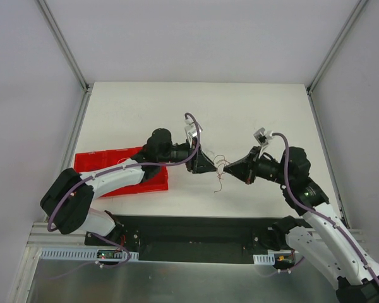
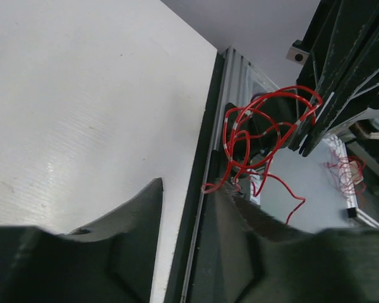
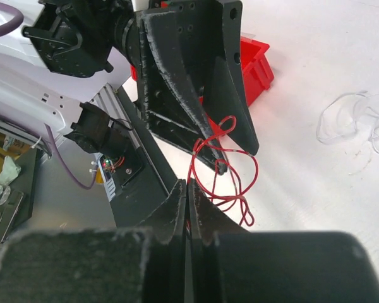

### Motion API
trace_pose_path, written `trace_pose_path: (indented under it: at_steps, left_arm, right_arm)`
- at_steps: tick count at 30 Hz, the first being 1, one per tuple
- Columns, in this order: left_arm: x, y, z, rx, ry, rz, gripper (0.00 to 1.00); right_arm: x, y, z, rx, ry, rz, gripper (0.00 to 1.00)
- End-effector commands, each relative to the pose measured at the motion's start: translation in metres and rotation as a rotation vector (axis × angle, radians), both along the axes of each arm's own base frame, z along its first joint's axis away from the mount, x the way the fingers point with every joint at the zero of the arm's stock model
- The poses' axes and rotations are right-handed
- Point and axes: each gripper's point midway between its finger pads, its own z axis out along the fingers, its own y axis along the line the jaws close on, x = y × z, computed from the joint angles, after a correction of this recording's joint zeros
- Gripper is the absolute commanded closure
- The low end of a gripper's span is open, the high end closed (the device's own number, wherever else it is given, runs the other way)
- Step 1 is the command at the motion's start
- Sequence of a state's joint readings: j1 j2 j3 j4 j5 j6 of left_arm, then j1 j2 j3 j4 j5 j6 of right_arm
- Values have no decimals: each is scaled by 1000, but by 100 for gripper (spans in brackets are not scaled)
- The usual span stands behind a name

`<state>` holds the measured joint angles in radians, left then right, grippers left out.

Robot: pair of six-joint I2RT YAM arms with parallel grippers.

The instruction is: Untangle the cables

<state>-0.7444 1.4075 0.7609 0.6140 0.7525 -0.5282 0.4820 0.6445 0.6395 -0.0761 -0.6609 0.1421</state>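
The cables [image 1: 221, 168] are a small loopy red tangle hanging between my two grippers above the table's middle. My right gripper [image 1: 238, 171] is shut on a red strand, which runs out of its closed tips [image 3: 187, 184] in the right wrist view. My left gripper [image 1: 206, 165] is open; in the left wrist view [image 2: 191, 187] the red loops [image 2: 259, 142] hook over the tip of its right finger [image 2: 230, 199]. The right wrist view shows the red tangle [image 3: 230, 173] draped round one left finger [image 3: 202, 126]. A whitish cable [image 3: 357, 120] lies loose on the table.
A red bin [image 1: 120, 167] stands on the table under the left arm and shows behind the left gripper in the right wrist view [image 3: 256, 63]. The black base rail [image 1: 196, 230] runs along the near edge. The white table [image 1: 240, 113] stretches behind the grippers.
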Motion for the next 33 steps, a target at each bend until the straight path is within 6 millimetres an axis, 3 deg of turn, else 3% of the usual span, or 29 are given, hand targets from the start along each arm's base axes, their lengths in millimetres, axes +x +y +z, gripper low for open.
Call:
trace_pose_path:
  at_steps: [1,2,3,10,13,15,17,18,21,24,26,27,33]
  left_arm:
    - [5,-3,29,-69,-103,-9,78]
    - [7,-2,28,-60,-112,12,92]
    - [9,0,26,-49,-116,29,100]
    - [4,5,40,-36,-189,27,100]
    - [2,12,47,-43,-221,58,100]
    - [0,16,49,-44,-230,74,100]
    - [-5,17,47,-32,-225,49,100]
    - [-8,17,46,-19,-223,20,96]
    - [-23,16,46,-34,-204,-67,64]
    - [-28,19,49,-61,-221,-70,47]
    - [-25,19,48,-52,-234,-32,44]
    - [-24,17,47,-41,-243,-11,38]
    - [6,11,36,83,-308,242,39]
  right_arm:
    - [-5,4,15,50,-47,38,100]
    - [-5,3,13,48,-43,35,100]
    - [-4,3,12,43,-44,30,100]
    - [31,-18,-15,-127,-9,-189,92]
    - [34,-23,-25,-184,-9,-252,93]
    - [32,-22,-28,-200,-14,-257,99]
    - [26,-15,-27,-168,-4,-221,100]
    - [23,-10,-24,-144,-1,-196,100]
    - [8,6,-14,-78,0,-71,100]
    - [-3,17,-7,-31,22,18,100]
    - [-4,20,-2,-5,42,25,100]
    - [-5,21,0,9,55,29,100]
    - [-6,22,7,50,80,20,100]
